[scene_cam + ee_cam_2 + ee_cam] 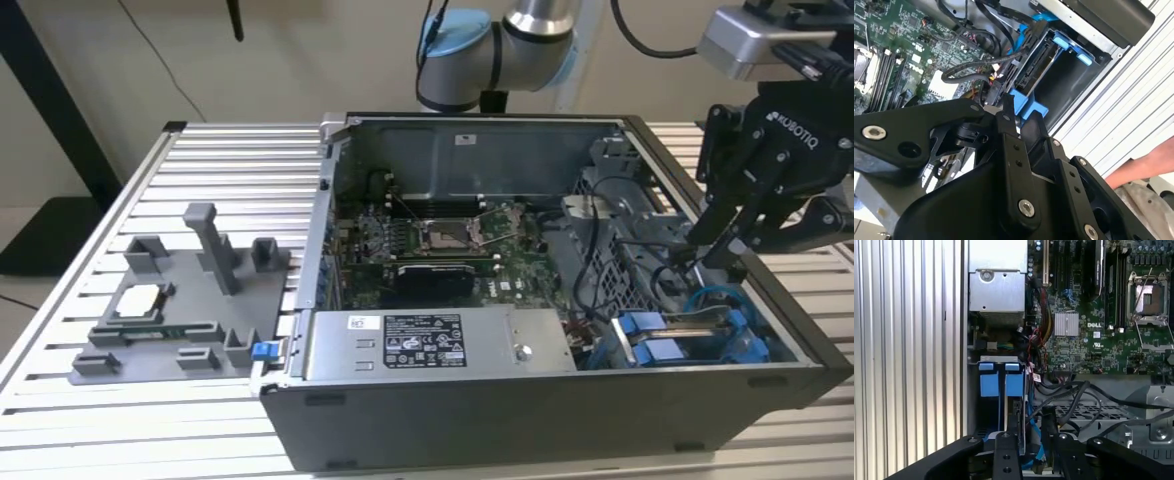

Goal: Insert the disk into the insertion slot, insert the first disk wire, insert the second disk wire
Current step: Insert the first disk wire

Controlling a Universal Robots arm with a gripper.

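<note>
**A:** Where's the disk at right now?

**B:** Looks to me like the disk [1040, 62] is already sitting in the slot [1079, 95], blue carrier [1029, 106] and all. That's at the corner of the case [534, 420] on the exterior view's right. The gripper [718, 258] hangs just above that corner with its jaws apart. In the first wrist view I see nothing pinched between them.

**A:** What could bite from here?

**B:** Mostly the cable mess. A blue wire [1023, 40] and a bunch of black wires [969, 67] loop right beside the slot. A jaw going down could hook one and drag it, or a plug going in crooked could get bent. There's also a person's hand [1139, 167] just outside the case wall in the second wrist view, which is closer to the arm than I'd like.

**A:** Anything you can't make out?

**B:** Plenty. The gripper's body covers the near end of the disk in both wrist views, so I can't tell whether either wire is plugged in. I can't trace where the blue wire ends either. In the exterior view, the case wall cuts off the lower part of the slot.
</note>
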